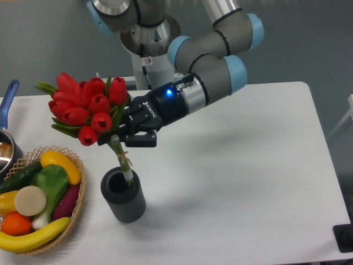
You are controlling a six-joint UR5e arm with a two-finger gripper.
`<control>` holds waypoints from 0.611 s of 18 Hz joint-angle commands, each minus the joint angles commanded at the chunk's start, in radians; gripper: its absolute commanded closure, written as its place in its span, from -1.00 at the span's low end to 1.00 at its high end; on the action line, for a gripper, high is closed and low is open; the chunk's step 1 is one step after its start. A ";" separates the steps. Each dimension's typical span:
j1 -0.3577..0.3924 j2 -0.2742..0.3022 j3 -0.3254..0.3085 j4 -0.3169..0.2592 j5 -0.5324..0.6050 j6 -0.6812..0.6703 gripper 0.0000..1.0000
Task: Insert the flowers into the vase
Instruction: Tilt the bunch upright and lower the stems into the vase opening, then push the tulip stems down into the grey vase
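The two-finger gripper (122, 134) has its fingers clamped on the bunch of red tulip buds with green leaves (83, 110), stem tips just over the mouth of the dark grey ribbed cylindrical vase (123, 194) near the surface's front left corner. The bunch is tilted, so I judge lowering could catch the stems on the thick rim and topple the vase.

Flowers (84, 107): a tied bunch of red tulip buds with green leaves is being held tilted, heads up-left, pale stems pointing down into the vase mouth. Vase (123, 195): a dark grey ribbed cylinder is being kept upright on the white table (248, 182).
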 joint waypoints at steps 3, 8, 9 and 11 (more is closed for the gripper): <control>-0.006 -0.014 -0.009 0.000 -0.005 0.000 0.52; -0.006 -0.051 -0.040 -0.002 -0.005 0.002 0.52; -0.005 -0.064 -0.040 -0.002 -0.005 0.003 0.52; -0.003 -0.089 -0.043 -0.002 -0.003 0.006 0.51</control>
